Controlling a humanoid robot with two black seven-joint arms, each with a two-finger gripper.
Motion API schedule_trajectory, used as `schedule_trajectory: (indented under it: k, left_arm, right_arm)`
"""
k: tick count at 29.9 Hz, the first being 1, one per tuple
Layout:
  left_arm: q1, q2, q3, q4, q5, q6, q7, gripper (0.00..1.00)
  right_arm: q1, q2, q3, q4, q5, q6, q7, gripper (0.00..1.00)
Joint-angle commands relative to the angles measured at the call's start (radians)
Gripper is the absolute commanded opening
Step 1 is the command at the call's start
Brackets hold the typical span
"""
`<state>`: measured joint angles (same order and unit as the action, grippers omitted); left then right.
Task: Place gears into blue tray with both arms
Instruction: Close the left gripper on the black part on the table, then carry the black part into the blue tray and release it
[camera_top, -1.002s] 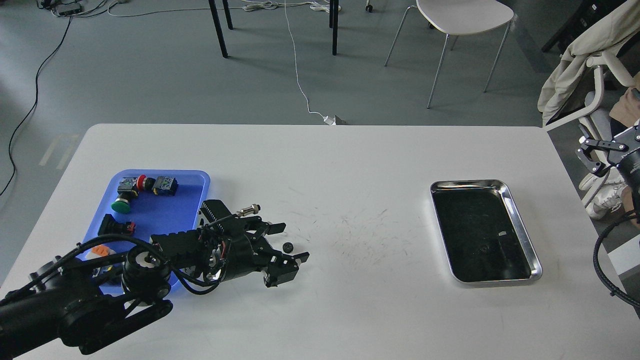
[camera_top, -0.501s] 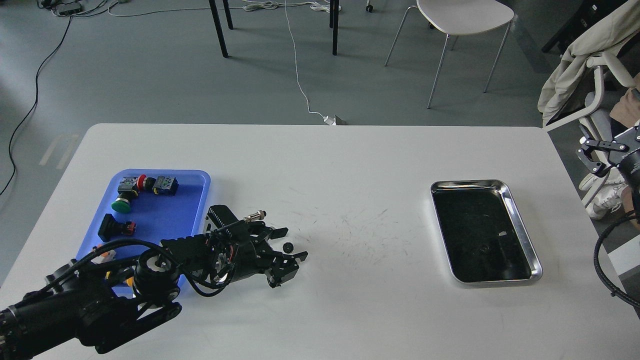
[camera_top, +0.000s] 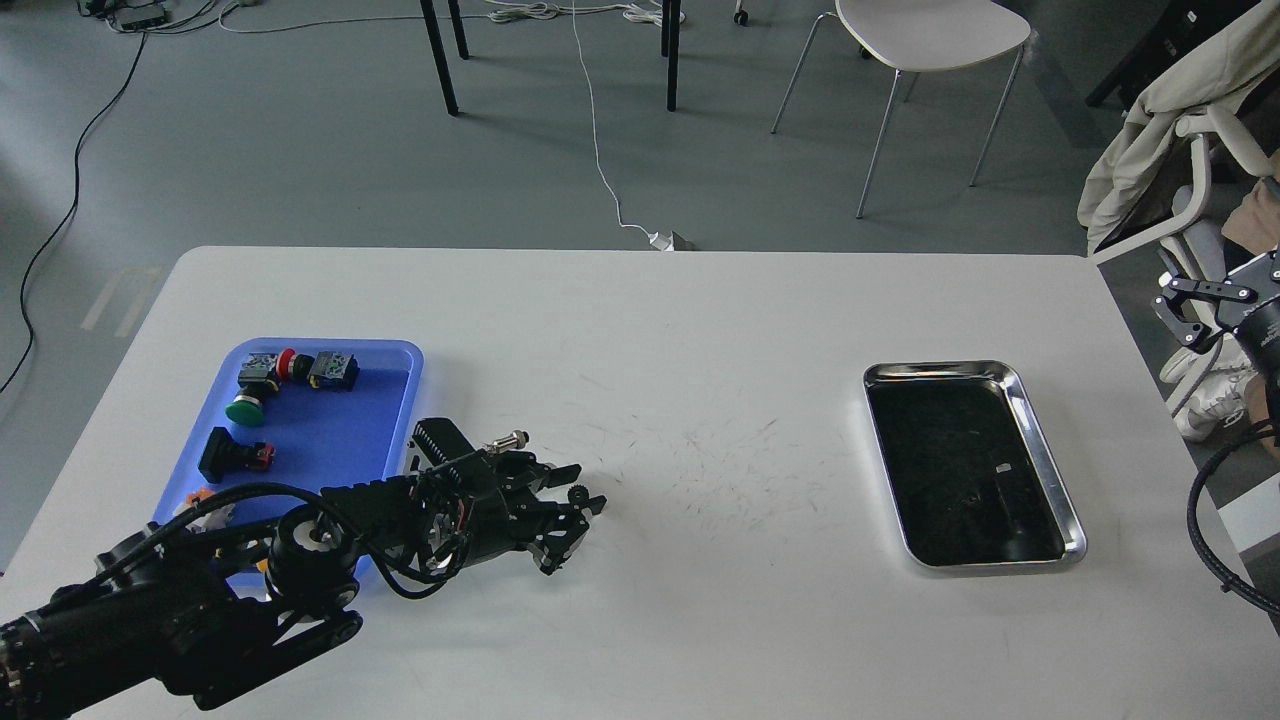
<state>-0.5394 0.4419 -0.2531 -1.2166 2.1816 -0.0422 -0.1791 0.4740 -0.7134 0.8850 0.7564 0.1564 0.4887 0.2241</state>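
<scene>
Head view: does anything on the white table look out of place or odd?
Yes. A small silver metal connector plug is mounted on the left gripper, just outside the bright blue plastic tray. The table's middle is scuffed with fine dark scratches.

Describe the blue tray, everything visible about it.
The blue tray is a bright blue rectangle with rounded corners and a low raised rim, plastic by its look. It lies flat on the white table near the left edge. Several push-button switches rest in its far part. The left arm crosses above its near end and hides that part. No gear shows in it.
</scene>
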Motion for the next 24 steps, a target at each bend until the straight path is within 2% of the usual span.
schedule_trajectory:
  k: [1,6,16,24]
  left_arm:
    - [0.002,0.008,0.005,0.000,0.000,0.001,-0.005,0.15]
    - [0.004,0.017,0.005,-0.003,0.000,0.021,-0.007,0.07]
    - [-0.017,0.069,-0.014,-0.044,-0.055,0.059,-0.007,0.06]
    - [-0.126,0.188,-0.051,-0.129,-0.213,0.058,-0.008,0.06]
  right_arm:
    - [0.002,0.002,0.000,0.000,0.000,0.000,0.000,0.97]
    - [0.000,0.003,0.000,0.000,-0.001,0.000,0.000,0.97]
    - [0.018,0.023,0.000,-0.002,-0.041,0.000,0.000,0.97]
    - [0.021,0.022,0.000,-0.002,-0.043,0.000,0.000,0.97]
